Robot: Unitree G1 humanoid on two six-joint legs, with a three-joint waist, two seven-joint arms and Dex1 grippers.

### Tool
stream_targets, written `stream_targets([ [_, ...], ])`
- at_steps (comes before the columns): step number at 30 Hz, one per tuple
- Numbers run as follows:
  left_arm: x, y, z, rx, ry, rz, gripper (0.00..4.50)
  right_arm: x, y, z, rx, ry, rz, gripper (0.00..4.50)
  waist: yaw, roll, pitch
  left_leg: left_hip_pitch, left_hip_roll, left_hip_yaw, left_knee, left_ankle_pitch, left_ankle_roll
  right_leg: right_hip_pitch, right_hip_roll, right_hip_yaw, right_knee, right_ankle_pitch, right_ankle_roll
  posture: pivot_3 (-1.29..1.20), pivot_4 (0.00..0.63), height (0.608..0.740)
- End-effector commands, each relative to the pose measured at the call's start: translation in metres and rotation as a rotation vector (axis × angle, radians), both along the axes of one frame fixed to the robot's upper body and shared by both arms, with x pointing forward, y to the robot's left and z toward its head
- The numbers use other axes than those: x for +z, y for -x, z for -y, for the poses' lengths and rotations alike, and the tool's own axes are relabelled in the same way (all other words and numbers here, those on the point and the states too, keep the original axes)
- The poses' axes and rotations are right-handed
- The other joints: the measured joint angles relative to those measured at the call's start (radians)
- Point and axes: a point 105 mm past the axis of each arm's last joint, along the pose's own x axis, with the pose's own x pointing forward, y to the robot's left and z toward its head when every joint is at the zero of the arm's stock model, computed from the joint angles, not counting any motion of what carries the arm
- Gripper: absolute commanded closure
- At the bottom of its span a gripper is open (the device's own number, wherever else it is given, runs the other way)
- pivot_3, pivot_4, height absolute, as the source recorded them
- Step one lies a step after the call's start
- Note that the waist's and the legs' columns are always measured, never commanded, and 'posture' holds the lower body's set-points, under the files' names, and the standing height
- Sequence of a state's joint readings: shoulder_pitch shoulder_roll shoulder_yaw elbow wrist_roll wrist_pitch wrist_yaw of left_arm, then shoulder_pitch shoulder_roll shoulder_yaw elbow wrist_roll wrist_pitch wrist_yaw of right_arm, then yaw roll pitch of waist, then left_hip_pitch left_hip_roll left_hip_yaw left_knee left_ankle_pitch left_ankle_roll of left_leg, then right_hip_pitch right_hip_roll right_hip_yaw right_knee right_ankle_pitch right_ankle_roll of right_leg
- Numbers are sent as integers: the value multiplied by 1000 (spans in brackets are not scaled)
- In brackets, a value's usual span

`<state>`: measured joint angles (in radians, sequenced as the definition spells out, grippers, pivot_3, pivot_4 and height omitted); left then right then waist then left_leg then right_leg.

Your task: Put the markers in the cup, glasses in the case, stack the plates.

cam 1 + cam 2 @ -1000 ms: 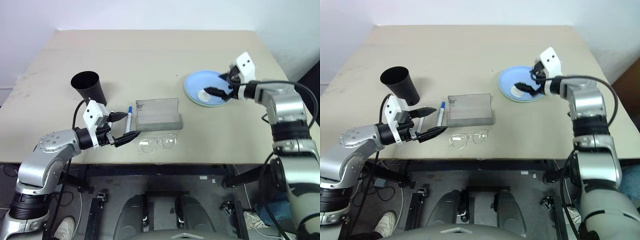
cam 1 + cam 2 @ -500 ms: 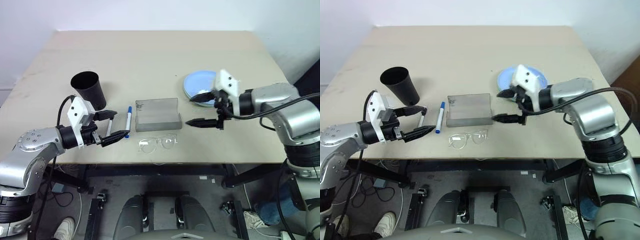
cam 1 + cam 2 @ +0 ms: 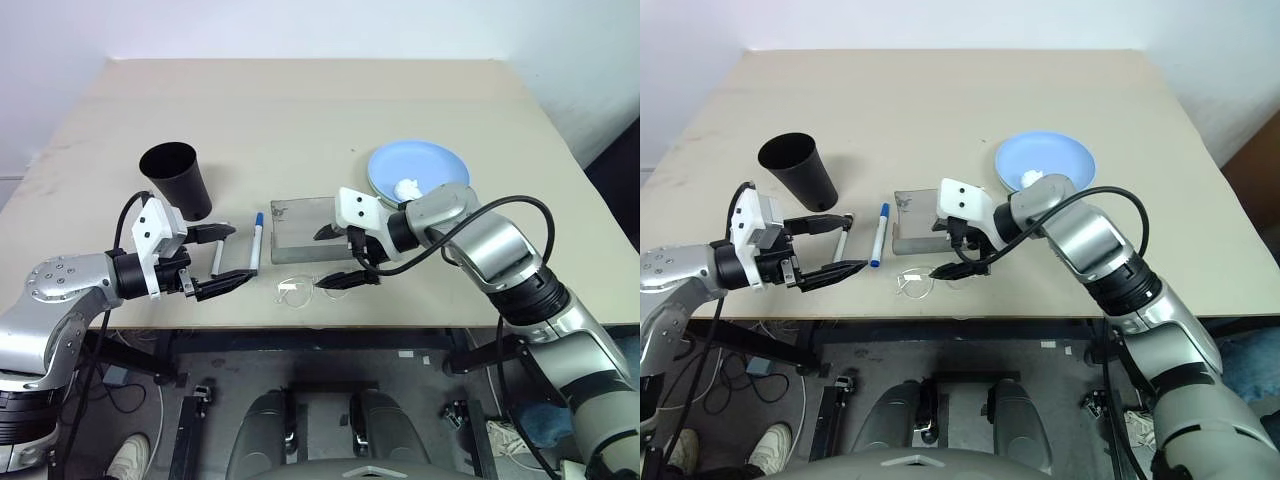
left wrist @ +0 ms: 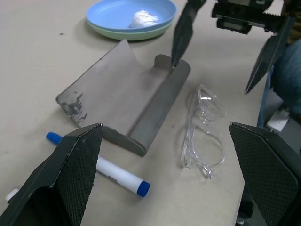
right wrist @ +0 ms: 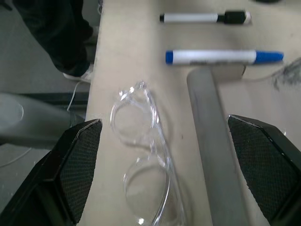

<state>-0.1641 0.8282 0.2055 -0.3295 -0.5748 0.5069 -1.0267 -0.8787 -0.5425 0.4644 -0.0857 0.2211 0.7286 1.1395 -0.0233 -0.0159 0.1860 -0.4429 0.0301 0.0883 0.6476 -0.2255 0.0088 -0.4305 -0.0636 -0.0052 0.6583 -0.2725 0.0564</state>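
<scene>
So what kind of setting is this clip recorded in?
Most likely a lab or test room, not a home: a plain beige table against a bare white wall, loose cables on the floor beneath, and tidy-up props such as the black cup.

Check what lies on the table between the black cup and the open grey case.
Between the cup and the case, the two markers lie side by side: the black-capped marker nearer the cup, the blue-capped marker beside the case. The left eye view shows this.

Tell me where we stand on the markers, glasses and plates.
Done: the plates sit stacked, blue on green. In hand: the open right gripper hovers by the glasses, which lie on the table before the open case. Left: both markers lie beside the cup; the left gripper is open, empty.
</scene>
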Motion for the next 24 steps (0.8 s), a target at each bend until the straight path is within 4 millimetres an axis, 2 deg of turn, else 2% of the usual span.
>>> stream_targets([
  [1,-3,3,1,-27,-48,15,0,3,-7,-10,-23,-4,31,21,-2,0,0,0,0,0,0,0,0,0,0,0,0,0,0,0,150,740],
  [8,-8,-1,2,-41,-61,4,0,-16,-4,-20,4,39,7,21,-18,0,0,0,0,0,-1,0,-1,0,0,0,-2,1,-1,0,150,740],
  [14,-7,-7,6,-54,-54,8,0,-29,-5,-19,-2,84,30,21,-21,0,0,0,0,0,-1,0,0,0,0,0,-1,1,-1,0,150,740],
  [24,-6,-6,9,-70,-47,0,0,-47,-10,-13,-11,124,84,21,-21,0,0,0,0,0,-1,1,1,1,0,-1,-1,1,-1,0,150,740],
])
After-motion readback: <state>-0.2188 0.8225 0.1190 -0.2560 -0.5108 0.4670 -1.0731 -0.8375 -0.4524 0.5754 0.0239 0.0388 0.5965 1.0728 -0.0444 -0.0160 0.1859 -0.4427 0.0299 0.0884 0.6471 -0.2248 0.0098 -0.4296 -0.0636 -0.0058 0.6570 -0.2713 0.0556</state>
